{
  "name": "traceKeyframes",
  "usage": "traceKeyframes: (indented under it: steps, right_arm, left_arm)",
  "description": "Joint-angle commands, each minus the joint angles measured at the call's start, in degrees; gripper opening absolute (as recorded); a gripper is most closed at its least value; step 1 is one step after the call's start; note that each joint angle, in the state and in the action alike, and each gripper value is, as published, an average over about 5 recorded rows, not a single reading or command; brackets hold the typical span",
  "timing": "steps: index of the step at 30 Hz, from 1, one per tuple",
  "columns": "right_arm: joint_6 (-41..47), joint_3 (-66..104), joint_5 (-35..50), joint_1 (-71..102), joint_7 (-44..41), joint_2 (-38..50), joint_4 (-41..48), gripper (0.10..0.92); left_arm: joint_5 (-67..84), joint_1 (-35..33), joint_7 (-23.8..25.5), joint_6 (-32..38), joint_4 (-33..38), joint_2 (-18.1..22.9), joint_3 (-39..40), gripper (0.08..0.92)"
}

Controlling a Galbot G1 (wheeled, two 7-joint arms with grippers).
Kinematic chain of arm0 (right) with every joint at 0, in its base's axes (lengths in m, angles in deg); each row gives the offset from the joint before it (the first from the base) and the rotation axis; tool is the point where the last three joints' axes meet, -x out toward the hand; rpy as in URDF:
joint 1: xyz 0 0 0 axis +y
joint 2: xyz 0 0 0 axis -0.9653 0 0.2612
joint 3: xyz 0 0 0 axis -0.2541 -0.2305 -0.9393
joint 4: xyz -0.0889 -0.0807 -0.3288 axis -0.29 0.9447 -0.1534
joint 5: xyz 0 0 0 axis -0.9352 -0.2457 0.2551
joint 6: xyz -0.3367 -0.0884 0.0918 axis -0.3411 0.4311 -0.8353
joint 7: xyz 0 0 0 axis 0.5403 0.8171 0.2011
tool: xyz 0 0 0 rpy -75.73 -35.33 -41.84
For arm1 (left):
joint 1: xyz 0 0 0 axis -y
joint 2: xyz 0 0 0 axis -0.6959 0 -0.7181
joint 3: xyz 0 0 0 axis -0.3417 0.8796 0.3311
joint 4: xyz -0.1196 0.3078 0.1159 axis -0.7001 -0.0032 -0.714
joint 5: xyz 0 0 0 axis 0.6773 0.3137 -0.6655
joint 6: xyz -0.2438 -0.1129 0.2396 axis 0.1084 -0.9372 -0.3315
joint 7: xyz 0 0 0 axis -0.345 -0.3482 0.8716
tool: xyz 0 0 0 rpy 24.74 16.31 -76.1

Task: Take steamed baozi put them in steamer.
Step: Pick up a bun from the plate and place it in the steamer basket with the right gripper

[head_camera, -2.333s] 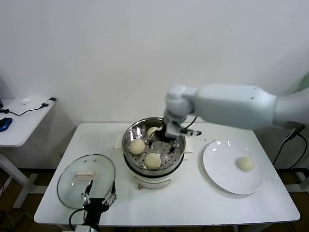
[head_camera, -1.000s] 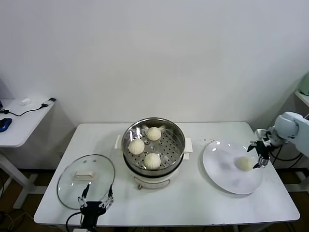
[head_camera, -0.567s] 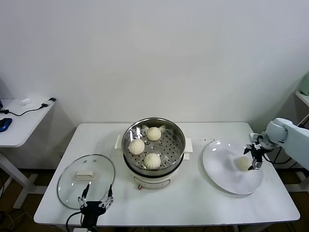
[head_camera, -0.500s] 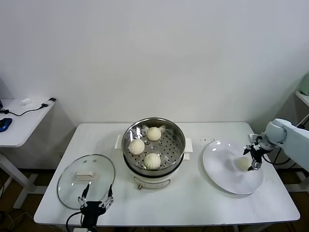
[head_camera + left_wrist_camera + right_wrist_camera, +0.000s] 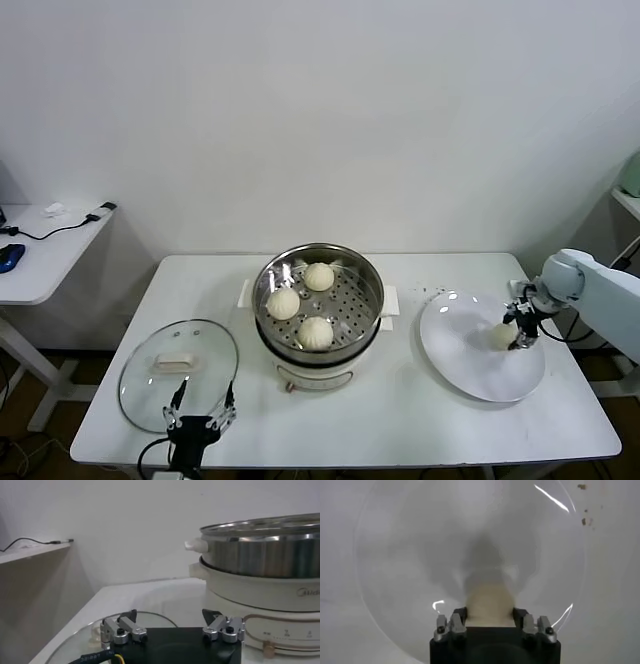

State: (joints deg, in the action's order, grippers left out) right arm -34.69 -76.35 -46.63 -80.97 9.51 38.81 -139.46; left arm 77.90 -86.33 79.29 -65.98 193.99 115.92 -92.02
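Head view: right pincer (image 5: pixel 519 325) now closing in around the last steamed baozi (image 5: pixel 501 336) on the white plate (image 5: pixel 470 368) (a second ago, spread beside it); three baozi unmoved in the steamer (image 5: pixel 318 293); left pincer (image 5: pixel 204 418) parked wide by the glass lid (image 5: pixel 170 380). Left wrist view: fingers (image 5: pixel 121 630) apart above the lid, steamer (image 5: pixel 265 555) beyond. Right wrist view: baozi (image 5: pixel 489 605) between closing fingers (image 5: pixel 457 624).

White wall (image 5: pixel 320 100), white table (image 5: pixel 400 420), side desk (image 5: pixel 40 250) at left.
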Motion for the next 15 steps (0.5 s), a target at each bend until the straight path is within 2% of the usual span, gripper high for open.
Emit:
traceKeyframes:
  steps: [1,8,15]
  right_arm:
    - [1.54,-5.60,4.30,-7.56,-0.01,2.60,-5.63,0.595]
    - [5.61,-25.29,22.66,-35.69,0.68,4.25,-21.48,0.585]
    - [11.07,-32.11,40.42,-54.14,3.63,-3.15,-34.87,0.585]
  left_arm:
    - [-0.04,0.01,-0.02,-0.02,0.32,-0.10,0.05,0.823]
    - [-0.07,0.98,0.14,-0.28,0.28,-0.09,0.76,0.823]
    - [0.21,2.12,0.38,-0.63,-0.01,-0.33,1.12,0.823]
